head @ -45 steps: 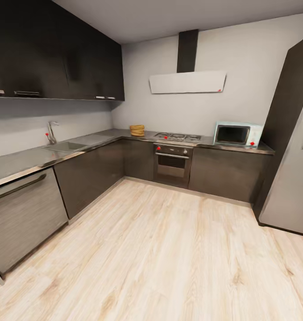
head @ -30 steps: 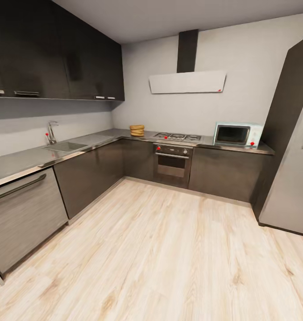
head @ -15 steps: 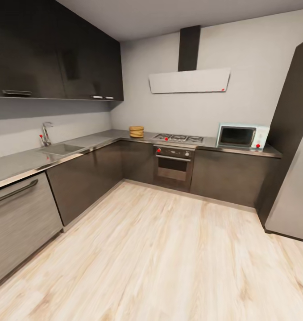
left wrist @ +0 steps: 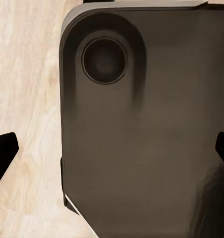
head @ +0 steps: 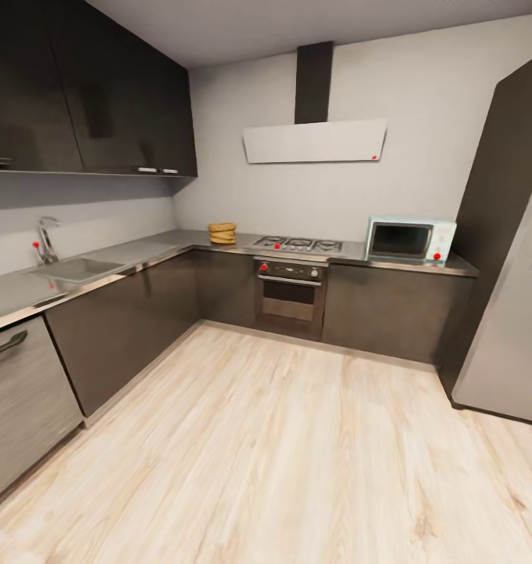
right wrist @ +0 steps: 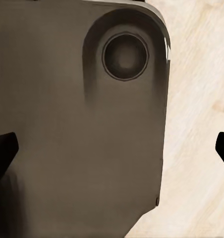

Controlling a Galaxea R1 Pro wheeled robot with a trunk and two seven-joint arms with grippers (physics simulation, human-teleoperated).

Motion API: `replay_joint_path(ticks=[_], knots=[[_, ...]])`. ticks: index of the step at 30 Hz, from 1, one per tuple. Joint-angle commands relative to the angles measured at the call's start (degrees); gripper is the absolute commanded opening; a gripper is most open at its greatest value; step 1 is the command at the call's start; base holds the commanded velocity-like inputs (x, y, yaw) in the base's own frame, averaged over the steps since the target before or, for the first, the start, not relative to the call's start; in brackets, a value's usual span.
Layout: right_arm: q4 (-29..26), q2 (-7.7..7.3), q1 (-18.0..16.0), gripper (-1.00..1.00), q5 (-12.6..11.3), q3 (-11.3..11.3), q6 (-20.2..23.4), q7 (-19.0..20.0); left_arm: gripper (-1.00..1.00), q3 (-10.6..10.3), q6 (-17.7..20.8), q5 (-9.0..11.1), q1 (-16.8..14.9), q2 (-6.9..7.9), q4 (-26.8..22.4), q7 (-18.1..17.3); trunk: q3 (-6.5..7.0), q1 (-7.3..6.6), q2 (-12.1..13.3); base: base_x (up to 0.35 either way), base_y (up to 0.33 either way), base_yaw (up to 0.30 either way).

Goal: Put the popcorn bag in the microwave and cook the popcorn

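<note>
**Popcorn bag on far countertop, both grippers apart and holding nothing**

Popcorn bag [head: 222,233] stands on the countertop [head: 140,252] at the far wall of the kitchen, near the inside corner of the L, just left of the gas hob [head: 297,245]. It is squat, golden-brown, with a rolled rim. Its contents cannot be made out at this range.

The microwave [head: 410,239] sits on the same countertop, on the other side of the hob, well apart from the bag. Its dark glass door is closed; the interior cannot be judged. A small red dot shows at its lower right corner. No lettering on it is legible.

Below the hob is the steel oven [head: 290,292], door closed, with red-marked knobs. A sink [head: 74,269] with a tap [head: 45,240] is set in the left run of the countertop. A pale extractor hood [head: 314,142] hangs on the wall above the hob. A tall grey refrigerator [head: 512,329] stands at the right.

Left gripper [left wrist: 112,153]: the two dark fingertips sit at opposite edges of the left wrist view, spread wide, nothing between them. Behind them lies a dark grey robot body panel [left wrist: 141,129] and pale wood floor [left wrist: 28,89].

Right gripper [right wrist: 112,151]: fingertips likewise wide apart, nothing held, over a similar panel and floor.

The bag lies well apart from both grippers, across the open floor.
</note>
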Motion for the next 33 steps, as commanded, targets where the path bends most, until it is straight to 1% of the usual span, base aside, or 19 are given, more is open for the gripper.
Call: replay_joint_path(ticks=[1, 15, 26, 33], knots=[[0.01, 0.01, -0.01, 1.00, -0.03, -0.01, -0.19, -0.01, 1.00, 0.09, -0.04, 0.18, 0.01, 0.00, -0.04, -0.04, -0.04, 0.00, -0.02, 0.008, 0.000, -0.243], [0.01, -0.24, -0.01, 1.00, -0.03, -0.05, -0.44, -0.01, 1.00, 0.07, -0.05, 0.18, 0.02, -0.15, -0.10, -0.03, -0.04, 0.00, -0.02, 0.001, 0.000, -0.245], [0.01, -0.15, -0.01, 1.00, -0.11, -0.10, -0.46, -0.01, 1.00, 0.08, -0.09, 0.18, 0.01, -0.37, -0.11, 0.29, -0.04, 0.00, -0.02, 0.000, 0.000, -0.245], [0.01, -0.25, -0.01, 1.00, -0.12, -0.10, -0.46, -0.01, 1.00, 0.17, -0.11, 0.25, 0.01, -1.20, -0.12, 0.71, -0.04, 0.00, -0.02, 0.000, 0.000, -0.245]])
